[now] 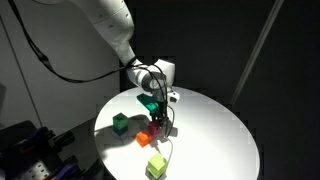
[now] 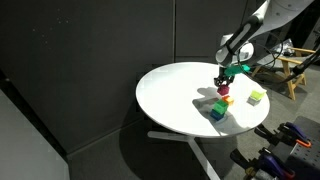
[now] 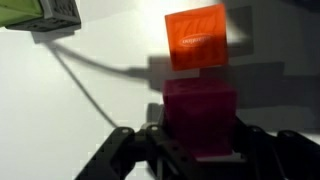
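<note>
My gripper (image 1: 157,120) hangs over the middle of the round white table (image 1: 215,130), which also shows in an exterior view (image 2: 170,95). In the wrist view the two fingers (image 3: 198,150) are closed on the sides of a dark magenta block (image 3: 200,115). The block also shows in both exterior views (image 1: 158,127) (image 2: 222,90). An orange block (image 3: 196,38) lies on the table just beyond it, seen close beside the gripper in both exterior views (image 1: 145,138) (image 2: 225,99).
A yellow-green block (image 1: 156,166) (image 2: 256,97) (image 3: 40,12) lies nearer the table edge. A dark green block (image 1: 120,123) (image 2: 217,112) sits on a dark blue block. A cable's shadow runs across the table in the wrist view (image 3: 100,65). Dark panels stand behind the table.
</note>
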You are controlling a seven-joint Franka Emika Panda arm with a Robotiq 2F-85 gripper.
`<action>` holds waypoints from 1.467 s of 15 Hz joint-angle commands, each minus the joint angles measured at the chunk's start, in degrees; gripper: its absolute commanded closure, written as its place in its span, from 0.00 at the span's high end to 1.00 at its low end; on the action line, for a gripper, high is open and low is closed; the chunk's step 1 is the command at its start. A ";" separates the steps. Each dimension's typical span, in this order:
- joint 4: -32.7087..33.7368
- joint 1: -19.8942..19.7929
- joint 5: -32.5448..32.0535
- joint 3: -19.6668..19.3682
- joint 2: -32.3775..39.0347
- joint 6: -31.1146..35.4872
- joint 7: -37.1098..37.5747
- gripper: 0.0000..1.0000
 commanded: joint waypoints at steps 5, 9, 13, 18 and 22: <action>0.68 0.42 0.08 -0.16 0.07 -1.40 0.93 0.28; 0.37 0.43 0.25 -0.02 -0.05 -1.43 0.87 0.28; 0.24 0.45 0.37 0.10 -0.16 -1.64 0.81 0.28; 0.10 0.40 0.47 0.24 -0.26 -1.89 0.67 0.28; -0.05 0.43 0.47 0.32 -0.32 -1.95 0.67 0.28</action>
